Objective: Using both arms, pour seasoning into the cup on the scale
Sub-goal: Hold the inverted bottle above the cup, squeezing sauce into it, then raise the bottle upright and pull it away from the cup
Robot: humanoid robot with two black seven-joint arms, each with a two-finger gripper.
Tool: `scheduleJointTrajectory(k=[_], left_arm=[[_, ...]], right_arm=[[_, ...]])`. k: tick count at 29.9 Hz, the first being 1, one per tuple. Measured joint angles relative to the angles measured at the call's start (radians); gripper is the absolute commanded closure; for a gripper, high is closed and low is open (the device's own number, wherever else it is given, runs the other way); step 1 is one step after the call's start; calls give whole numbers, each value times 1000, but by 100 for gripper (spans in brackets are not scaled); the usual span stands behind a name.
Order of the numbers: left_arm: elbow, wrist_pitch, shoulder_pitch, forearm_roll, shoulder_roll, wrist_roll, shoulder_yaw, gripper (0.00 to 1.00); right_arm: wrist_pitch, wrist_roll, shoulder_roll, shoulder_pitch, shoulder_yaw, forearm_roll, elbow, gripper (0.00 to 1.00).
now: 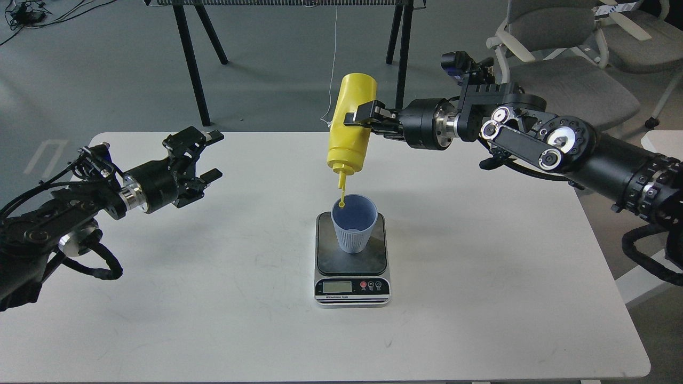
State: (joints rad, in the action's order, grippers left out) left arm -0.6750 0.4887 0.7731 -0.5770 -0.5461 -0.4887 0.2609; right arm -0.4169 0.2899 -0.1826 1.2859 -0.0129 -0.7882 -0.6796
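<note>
The right hand (356, 118) is clamped around the middle of the smooth yellow plastic squeeze bottle (349, 128), held inverted with its long axis nearly vertical, so its cone nozzle (342, 186) points down to the far-left rim of the small pale blue ribbed plastic cup (354, 224). That cup stands upright on the dark grey plate of the flat silver-fronted digital scale (351, 261), mid-way across the white bench (480, 298). The left hand (208, 157), fingers spread and holding nothing, hovers well apart to the left, so the pour likely rests on the right arm.
</note>
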Motion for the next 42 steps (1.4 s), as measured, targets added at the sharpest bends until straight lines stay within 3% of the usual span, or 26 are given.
scheduleJointTrajectory(k=[24,35,42], left_arm=[[0,0,0,-1,-1,0,-9,0],[1,0,0,-3,-3,0,-14,0],[0,0,0,-3,-2,0,-14,0]], right_arm=[[-10,-1,-4,25,-23,18,-6,86],[-36,7,-99,23,23,191,-51,86],[-69,9,-194,-24,181,361,-117,86]])
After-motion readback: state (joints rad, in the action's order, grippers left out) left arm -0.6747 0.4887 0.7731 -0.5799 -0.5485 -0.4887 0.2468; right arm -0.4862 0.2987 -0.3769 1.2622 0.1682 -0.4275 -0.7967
